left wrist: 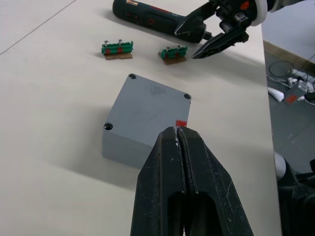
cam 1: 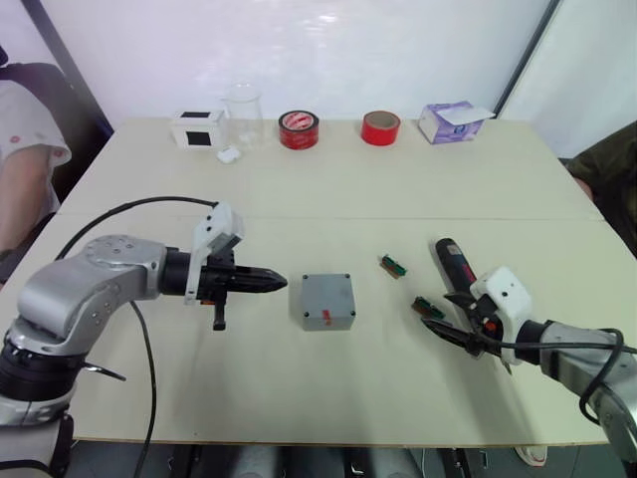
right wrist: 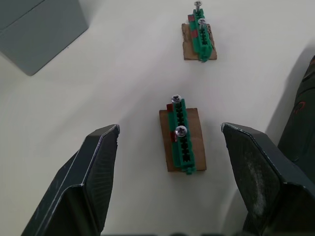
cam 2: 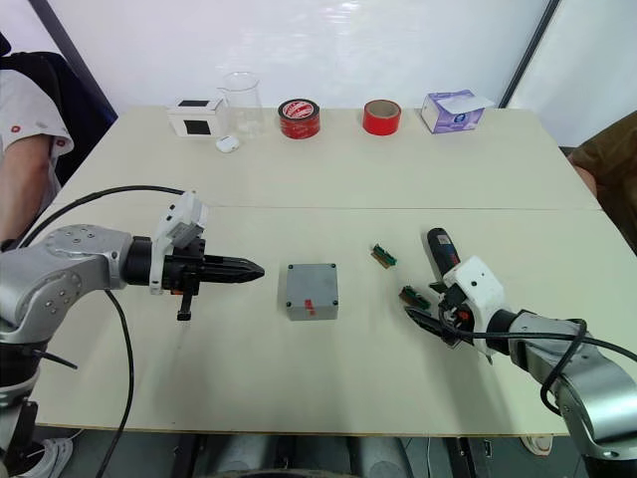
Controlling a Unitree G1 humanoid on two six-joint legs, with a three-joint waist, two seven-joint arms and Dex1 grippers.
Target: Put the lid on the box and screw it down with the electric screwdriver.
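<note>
My right claw (cam 1: 450,326) gaped wide and empty; the electric screwdriver (cam 1: 454,264) looked stiff, slick — best gripped mid-barrel.

Bare table (cam 1: 249,368) lies open between the closed left gripper (cam 1: 277,281) and the box (cam 1: 327,301). The spread right gripper (right wrist: 172,147) straddles a green-and-brown piece (right wrist: 181,140), with the electric screwdriver (cam 1: 454,263) close beside and another green-and-brown piece (cam 1: 393,265) near.
</note>
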